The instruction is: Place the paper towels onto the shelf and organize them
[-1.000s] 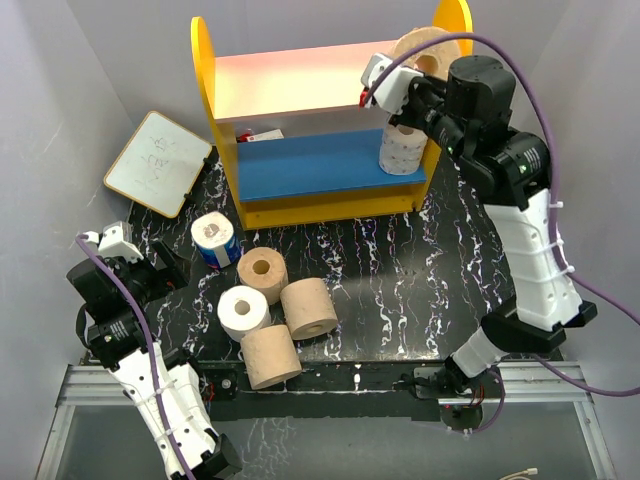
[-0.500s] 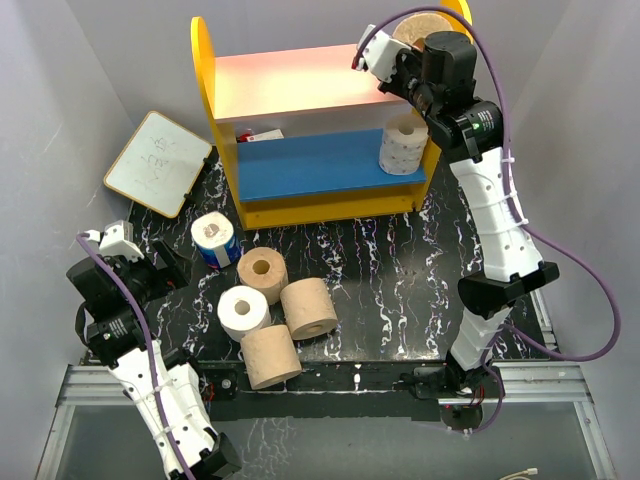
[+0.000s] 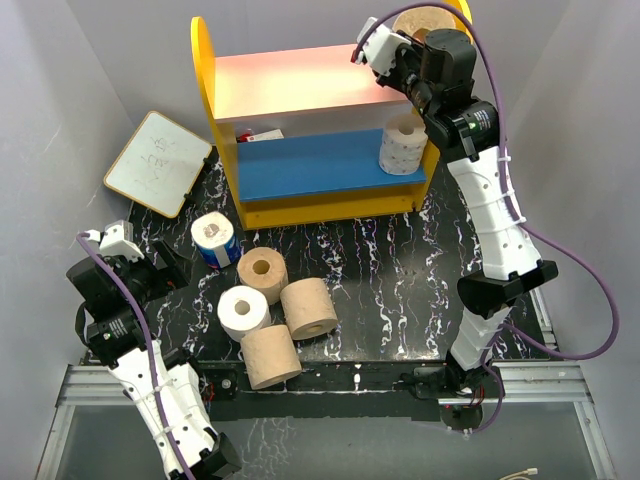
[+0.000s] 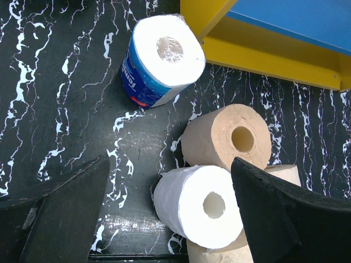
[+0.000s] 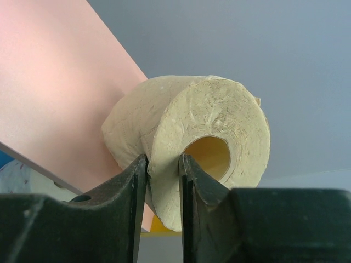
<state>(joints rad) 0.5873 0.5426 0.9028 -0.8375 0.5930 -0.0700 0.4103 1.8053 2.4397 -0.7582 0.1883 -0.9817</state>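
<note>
R hand (image 5: 163,160) clamped on wall of tan roll (image 5: 214,112) at pink board (image 5: 49,82)'s right end; core axis pointing straight back at hand. L hand (image 4: 171,164) wide apart, far off over bare table left of white roll (image 4: 192,208).

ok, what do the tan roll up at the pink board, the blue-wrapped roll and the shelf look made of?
Tan roll: unbleached-looking paper, matte, embossed, with a soft crumpled edge.
Blue-wrapped roll: white paper in printed blue film, likely plastic, with a slight sheen.
Shelf: smooth flat-coloured boards, painted wood or plastic; can't tell which.
</note>
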